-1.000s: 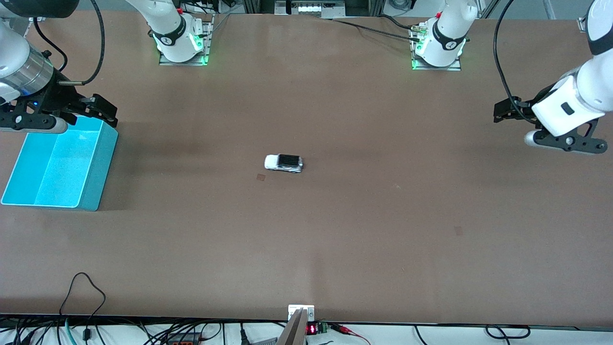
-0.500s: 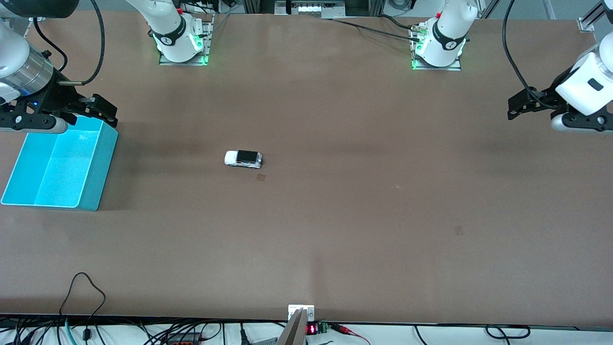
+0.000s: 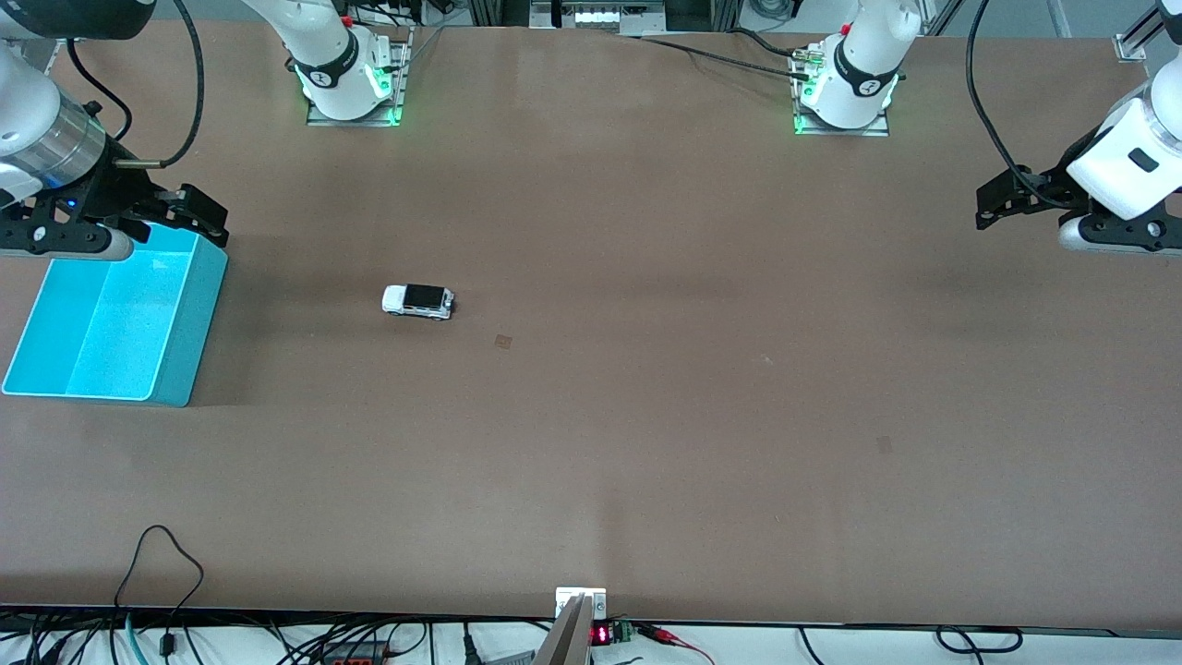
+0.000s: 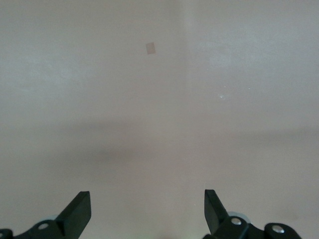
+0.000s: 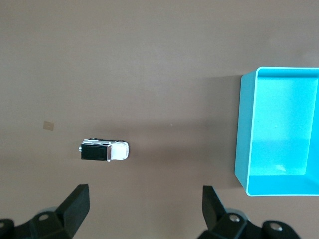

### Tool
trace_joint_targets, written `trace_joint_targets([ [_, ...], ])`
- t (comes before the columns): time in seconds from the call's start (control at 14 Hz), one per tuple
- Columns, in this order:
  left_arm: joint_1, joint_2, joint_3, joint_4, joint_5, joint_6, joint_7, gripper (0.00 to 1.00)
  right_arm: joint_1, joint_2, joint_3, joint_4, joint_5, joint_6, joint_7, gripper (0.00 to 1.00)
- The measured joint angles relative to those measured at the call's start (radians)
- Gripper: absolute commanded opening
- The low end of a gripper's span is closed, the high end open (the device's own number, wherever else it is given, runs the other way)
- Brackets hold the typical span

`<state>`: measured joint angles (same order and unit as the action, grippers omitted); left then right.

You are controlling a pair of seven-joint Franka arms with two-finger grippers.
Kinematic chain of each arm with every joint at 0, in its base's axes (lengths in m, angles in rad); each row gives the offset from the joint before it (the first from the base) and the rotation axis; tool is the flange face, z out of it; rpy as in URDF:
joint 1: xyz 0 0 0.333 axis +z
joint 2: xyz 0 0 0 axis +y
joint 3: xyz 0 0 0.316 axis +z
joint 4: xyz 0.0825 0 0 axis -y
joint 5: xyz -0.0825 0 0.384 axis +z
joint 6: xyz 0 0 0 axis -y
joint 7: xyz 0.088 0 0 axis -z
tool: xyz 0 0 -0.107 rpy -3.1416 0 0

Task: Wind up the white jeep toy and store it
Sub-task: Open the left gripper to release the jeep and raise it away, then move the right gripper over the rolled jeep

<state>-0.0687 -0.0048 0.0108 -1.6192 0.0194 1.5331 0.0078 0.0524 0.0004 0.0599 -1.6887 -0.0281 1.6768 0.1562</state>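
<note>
On the brown worktop, a turquoise bin sits at the right arm's end, the right pincer over its rim, fingers apart. The left pincer hangs agape, waiting, at the left arm's end. The white jeep toy stands between bin and worktop middle: probably light, rigid, rolls; best pinched across its flat sides.

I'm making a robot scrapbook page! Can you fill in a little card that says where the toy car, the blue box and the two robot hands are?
toy car: white jeep toy, on the table, nobody holding it
blue box: bin, at the right arm's end
right gripper: jaws open, over the bin's edge
left gripper: jaws open, over bare table at its own end
</note>
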Motion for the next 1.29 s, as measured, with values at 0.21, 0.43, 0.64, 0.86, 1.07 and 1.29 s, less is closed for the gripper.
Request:
trace_joint_targets([
  [0.21,-0.015,0.0,-0.01,-0.004,0.0,-0.012,0.001,1.0,0.0,0.028,0.0,-0.002,0.0,-0.001,-0.112,1.0],
  [0.43,-0.016,-0.001,-0.016,0.003,0.0,-0.013,0.001,1.0,0.0,0.061,-0.001,-0.005,0.0,0.0,-0.361,1.0],
  [0.64,-0.016,-0.001,-0.016,0.01,0.0,-0.021,0.001,1.0,0.0,0.091,-0.001,-0.023,0.0,0.001,-0.635,1.0],
  [0.86,-0.016,-0.001,-0.016,0.01,0.0,-0.023,0.001,1.0,0.001,0.111,0.002,-0.077,0.001,0.047,-0.91,1.0],
  [1.07,-0.014,0.002,-0.015,0.008,0.0,-0.029,0.001,1.0,0.029,0.125,0.007,-0.174,0.007,0.17,-1.118,1.0],
  [1.29,-0.015,0.017,-0.016,0.007,0.0,-0.041,0.001,1.0,0.106,0.125,0.011,-0.306,0.007,0.354,-1.164,1.0],
])
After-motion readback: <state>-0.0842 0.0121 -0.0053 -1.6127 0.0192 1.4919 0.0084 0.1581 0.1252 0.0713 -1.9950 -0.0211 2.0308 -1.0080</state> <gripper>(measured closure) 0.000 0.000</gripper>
